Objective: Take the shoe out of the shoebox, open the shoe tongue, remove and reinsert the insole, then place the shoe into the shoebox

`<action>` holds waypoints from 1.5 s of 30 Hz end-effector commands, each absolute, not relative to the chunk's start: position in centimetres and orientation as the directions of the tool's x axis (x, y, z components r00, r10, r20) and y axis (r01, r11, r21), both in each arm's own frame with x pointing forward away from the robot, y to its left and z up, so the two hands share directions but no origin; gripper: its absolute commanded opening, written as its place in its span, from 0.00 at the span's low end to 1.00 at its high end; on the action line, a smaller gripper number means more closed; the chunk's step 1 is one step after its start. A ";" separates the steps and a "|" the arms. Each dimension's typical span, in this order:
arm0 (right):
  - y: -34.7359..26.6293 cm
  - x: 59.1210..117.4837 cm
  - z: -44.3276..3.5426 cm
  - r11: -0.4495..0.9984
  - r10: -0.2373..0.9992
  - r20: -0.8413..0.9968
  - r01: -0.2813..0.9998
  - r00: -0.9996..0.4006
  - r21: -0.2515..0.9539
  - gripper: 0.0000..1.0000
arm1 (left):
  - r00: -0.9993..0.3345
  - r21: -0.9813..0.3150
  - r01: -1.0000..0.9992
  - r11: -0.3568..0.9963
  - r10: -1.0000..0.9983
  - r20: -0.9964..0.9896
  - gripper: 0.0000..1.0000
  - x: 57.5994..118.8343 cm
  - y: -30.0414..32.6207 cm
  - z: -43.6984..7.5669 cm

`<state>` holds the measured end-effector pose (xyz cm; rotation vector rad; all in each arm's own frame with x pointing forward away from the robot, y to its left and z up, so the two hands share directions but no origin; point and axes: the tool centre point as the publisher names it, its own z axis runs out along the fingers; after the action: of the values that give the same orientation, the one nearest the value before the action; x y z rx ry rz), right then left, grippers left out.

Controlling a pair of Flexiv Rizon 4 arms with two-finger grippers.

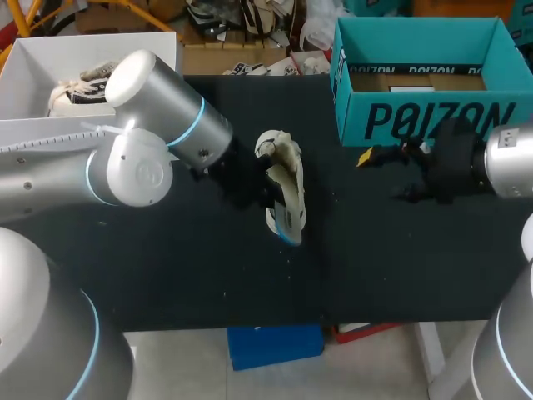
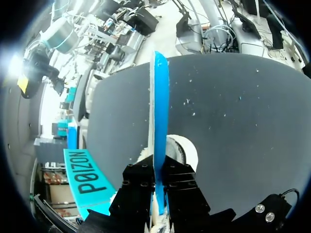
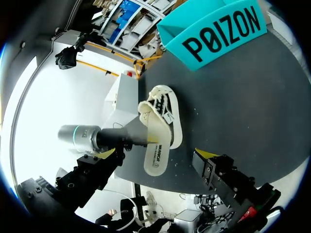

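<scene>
Well, nearest first: a thin, flat insole [image 1: 287, 223], cream on one face and bright blue along the edge, jutting toward six o'clock from the shoe [image 1: 279, 158]. Pinched across its thickness by the left gripper [image 2: 158, 182], fingers pressed onto it from both sides, at about nine o'clock of the shoe. Looks like soft foam, so likely to fold or buckle if pushed lengthwise, and to slide out of so narrow a pinch if tugged hard. Hard to say whether coming out or going back in.

Next, the shoe itself, lying near the middle of the matt black table [image 1: 166, 267], apparently upright on its sole. Pale fabric upper, dark laces, smooth rubbery rim around the sole. Held by nothing but its own weight, so probably drags or swivels with the insole instead of letting go of it. Could also tip over.

Out at three o'clock, the right gripper [image 1: 385, 173], fingers spread wide, touching nothing, well apart from the shoe. No brace from there, hence the dragging risk above.

Farthest, at one o'clock, the teal shoebox [image 1: 425, 121]: stiff card, upright walls, open top. Snug mouth for a long shoe, so may catch a wall on the way in if tilted.
</scene>
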<state>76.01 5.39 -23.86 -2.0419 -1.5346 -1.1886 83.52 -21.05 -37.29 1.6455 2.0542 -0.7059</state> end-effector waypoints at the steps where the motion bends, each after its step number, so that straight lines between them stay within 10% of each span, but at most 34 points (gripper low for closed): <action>1: 5.4 76.0 -23.8 -0.370 0.635 0.768 0.903 0.077 0.216 1.00 | -0.237 -0.128 0.971 0.202 0.758 -0.607 0.00 84.8 -21.2 -38.3; 16: 5.4 76.0 -23.8 -0.370 0.635 0.768 0.903 0.077 0.216 1.00 | -0.284 -0.114 0.955 0.273 0.743 -0.605 0.00 87.9 -21.4 -38.2; 19: 5.4 76.0 -23.8 -0.370 0.635 0.768 0.903 0.077 0.216 1.00 | -0.284 -0.110 0.955 0.274 0.743 -0.606 0.38 87.5 -21.2 -37.7; 33: 5.4 76.0 -23.8 -0.370 0.635 0.768 0.903 0.077 0.216 1.00 | -0.224 -0.092 0.972 0.215 0.742 -0.632 0.31 83.2 -20.9 -35.6; 45: 5.4 76.0 -23.8 -0.370 0.635 0.768 0.903 0.077 0.216 1.00 | -0.191 -0.088 0.981 0.175 0.750 -0.634 0.00 81.8 -21.8 -35.6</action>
<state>76.01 5.38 -23.85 -2.0420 -1.5347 -1.1882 81.89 -21.64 -35.42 1.6334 1.9994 -0.7040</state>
